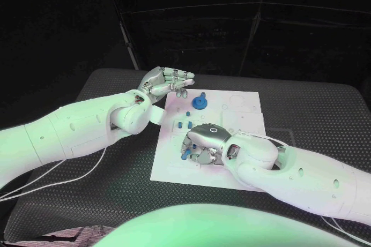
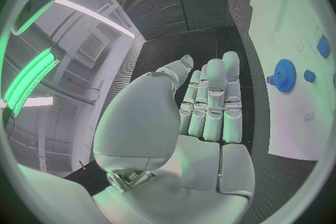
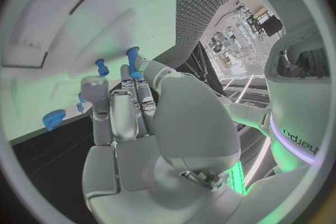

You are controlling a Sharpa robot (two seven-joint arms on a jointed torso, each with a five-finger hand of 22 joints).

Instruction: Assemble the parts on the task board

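Note:
The white task board (image 1: 246,114) lies in the middle of the table. A blue gear-shaped part (image 1: 199,102) (image 2: 285,75) sits near its far left edge, with small blue parts (image 1: 185,124) just nearer. My left hand (image 1: 164,81) (image 2: 206,106) hovers at the board's far left corner, fingers held out close together, nothing in them. My right hand (image 1: 205,145) (image 3: 133,112) is low over the board's near left part. It pinches a small blue peg (image 3: 133,56) (image 1: 185,156) between thumb and fingertip. Another small blue part (image 3: 102,66) stands on the board beside it.
The board rests on a black ribbed mat (image 1: 325,113) with bare room to the right and at the front left. White cables (image 1: 69,174) trail over the mat under my left arm. Printed outlines (image 1: 243,103) mark the board's far right.

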